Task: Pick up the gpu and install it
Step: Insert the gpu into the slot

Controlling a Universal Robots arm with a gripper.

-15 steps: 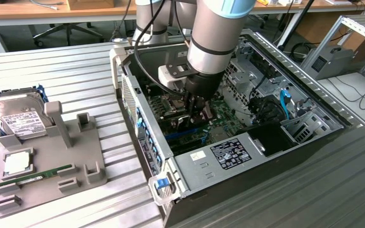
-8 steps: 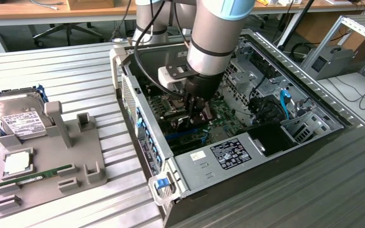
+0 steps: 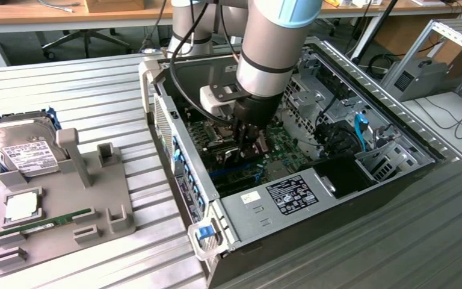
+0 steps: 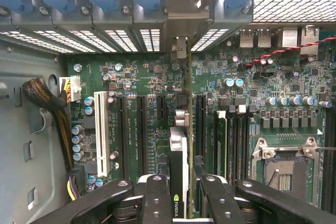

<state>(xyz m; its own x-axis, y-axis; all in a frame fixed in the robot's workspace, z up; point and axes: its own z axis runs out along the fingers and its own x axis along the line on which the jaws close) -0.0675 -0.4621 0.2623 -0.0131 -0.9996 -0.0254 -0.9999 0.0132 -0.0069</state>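
Exterior view, left to right: grey tray (image 3: 103,198) with hard drive (image 3: 24,150) and memory stick (image 3: 34,229); open computer case (image 3: 295,198). Gripper (image 3: 247,141) lowered inside case, clamped on gpu (image 4: 178,166), card edge-on above motherboard (image 4: 147,77) slots.

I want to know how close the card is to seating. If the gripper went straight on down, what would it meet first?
The gripper, shut on the gpu, points down at the motherboard. The card's lower edge would probably meet a black expansion slot first; depth is unclear.

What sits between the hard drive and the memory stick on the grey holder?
A square processor chip lies between the hard drive and the memory stick, in the exterior view.
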